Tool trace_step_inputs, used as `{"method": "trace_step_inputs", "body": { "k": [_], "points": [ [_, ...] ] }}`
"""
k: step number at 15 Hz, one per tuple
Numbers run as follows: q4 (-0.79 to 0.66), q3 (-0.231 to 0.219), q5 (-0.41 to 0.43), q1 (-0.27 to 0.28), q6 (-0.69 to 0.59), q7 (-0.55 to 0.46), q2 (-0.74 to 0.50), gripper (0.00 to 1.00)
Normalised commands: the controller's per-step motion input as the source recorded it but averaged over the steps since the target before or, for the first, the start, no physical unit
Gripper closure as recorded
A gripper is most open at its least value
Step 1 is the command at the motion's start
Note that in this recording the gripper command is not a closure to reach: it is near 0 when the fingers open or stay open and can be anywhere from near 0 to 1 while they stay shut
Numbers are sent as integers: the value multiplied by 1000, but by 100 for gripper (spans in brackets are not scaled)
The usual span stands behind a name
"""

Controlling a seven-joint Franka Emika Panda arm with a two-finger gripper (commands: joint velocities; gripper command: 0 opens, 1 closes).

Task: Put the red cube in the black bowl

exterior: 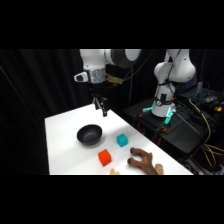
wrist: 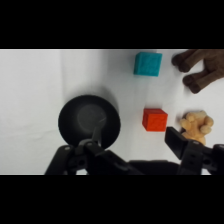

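The red cube (exterior: 104,157) (wrist: 154,119) sits on the white table near its front edge, just right of the black bowl (exterior: 89,134) (wrist: 89,120). The bowl holds nothing. My gripper (exterior: 101,106) (wrist: 135,142) hangs well above the table, behind the bowl in the side view. It is open and holds nothing. In the wrist view one finger (wrist: 95,136) overlaps the bowl's rim and the other (wrist: 176,141) lies right of the cube.
A teal cube (exterior: 122,140) (wrist: 148,63) lies beyond the red one. A brown plush toy (exterior: 145,161) (wrist: 197,70) and a small tan toy (exterior: 115,171) (wrist: 196,126) lie near the table's front right. The arm's base (exterior: 165,100) and cables stand off the table's right side.
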Motion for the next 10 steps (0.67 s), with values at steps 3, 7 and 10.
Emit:
{"method": "trace_step_inputs", "body": {
  "k": [3,7,10],
  "points": [
    [45,27,-1,-5,-13,30,24,0],
    [229,56,17,38,-18,108,162,0],
    [284,74,7,91,28,172,205,0]
  ]
}}
